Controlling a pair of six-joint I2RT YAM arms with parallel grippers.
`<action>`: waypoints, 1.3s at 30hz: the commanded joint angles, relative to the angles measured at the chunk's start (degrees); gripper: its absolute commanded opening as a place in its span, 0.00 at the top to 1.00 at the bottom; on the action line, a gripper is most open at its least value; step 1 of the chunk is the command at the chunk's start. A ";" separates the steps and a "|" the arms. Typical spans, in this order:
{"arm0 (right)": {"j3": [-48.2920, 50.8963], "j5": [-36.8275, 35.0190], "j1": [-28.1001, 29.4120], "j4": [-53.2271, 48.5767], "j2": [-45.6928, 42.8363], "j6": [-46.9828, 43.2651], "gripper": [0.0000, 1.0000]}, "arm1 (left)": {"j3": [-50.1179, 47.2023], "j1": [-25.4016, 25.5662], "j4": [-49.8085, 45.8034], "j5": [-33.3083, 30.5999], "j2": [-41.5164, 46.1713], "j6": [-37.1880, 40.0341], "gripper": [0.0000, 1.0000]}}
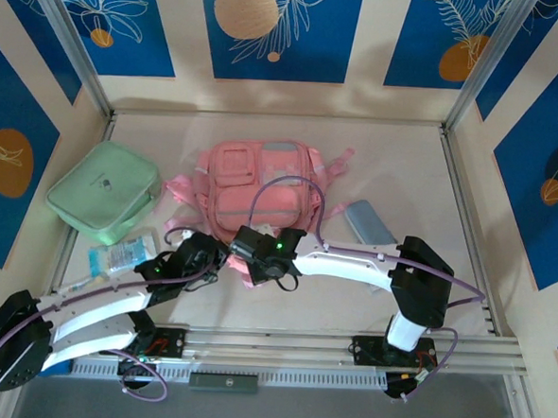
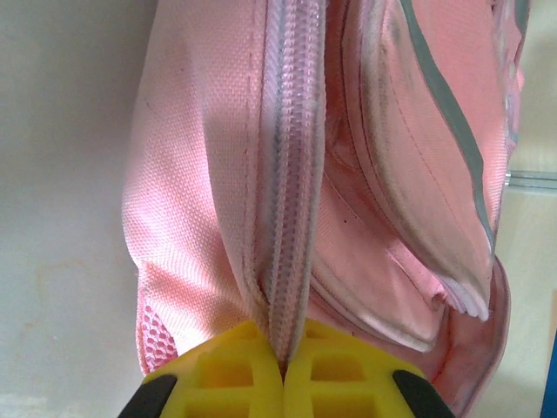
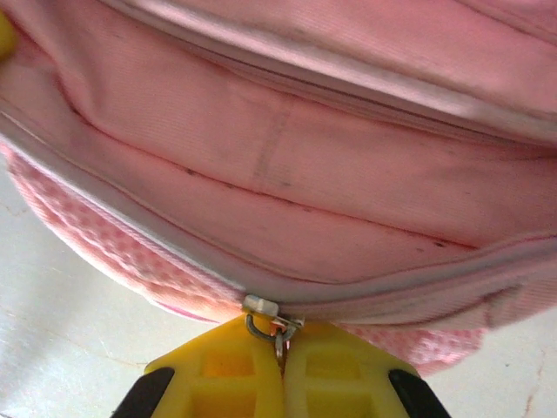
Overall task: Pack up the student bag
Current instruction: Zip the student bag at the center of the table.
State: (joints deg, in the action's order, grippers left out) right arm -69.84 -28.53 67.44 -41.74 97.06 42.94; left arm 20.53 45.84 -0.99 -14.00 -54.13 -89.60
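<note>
At the middle of the table (image 1: 349, 299), the student bag (image 1: 262, 184) is found lying flat with its front pockets uppermost and its pink straps spread to either side. Both arms are seen extended to the bag's near edge, where their wrists lie close together.

From the left wrist camera, the left gripper (image 2: 283, 348) is recorded with its yellow fingers (image 2: 231, 370) brought nearly together, only a slight gap being left between them. The bag's zip band (image 2: 291, 174) is seen running straight down into the slight gap between them, so the bag is taken to be pinched at that seam. The zip teeth are noted as closed along the length shown. A grey reflective strip (image 2: 452, 131) is observed on the pocket beside the band.

From the right wrist camera, the right gripper (image 3: 281, 344) is recorded as closed. A small metal zip pull (image 3: 277, 335) is clamped between its fingers, and the slider (image 3: 259, 306) is seated on the zip line just above them.

Left of the bag, a mint-green case (image 1: 104, 196) is noted just beside the left strap. A clear packet (image 1: 125, 254) lies near that case's near edge. Right of the bag, a flat grey-blue item (image 1: 368, 222) is set apart from it.
</note>
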 commanded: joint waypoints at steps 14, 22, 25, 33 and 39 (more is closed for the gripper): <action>7.44 4.17 -5.15 -5.38 -10.17 -2.07 1.00 | 9.87 -27.39 -2.36 25.73 -7.02 27.20 1.00; 3.01 6.58 -2.59 -0.18 -4.97 -0.22 1.00 | 17.04 -30.50 -4.34 27.73 -13.74 31.69 0.88; 1.76 7.15 -2.59 1.32 -3.69 -0.81 1.00 | 15.79 -30.60 -6.64 27.06 -10.86 32.60 0.65; 0.02 7.48 -2.50 2.03 -2.09 -0.75 1.00 | 5.63 -23.74 -13.03 22.17 8.14 24.21 0.39; 0.00 7.13 -2.51 2.66 -1.45 -0.84 1.00 | -0.03 -9.09 -6.78 12.13 10.95 9.29 0.29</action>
State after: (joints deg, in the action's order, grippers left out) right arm -68.14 -22.87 64.49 -39.92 94.78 41.98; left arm 23.00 33.23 -10.74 4.93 -43.18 -71.26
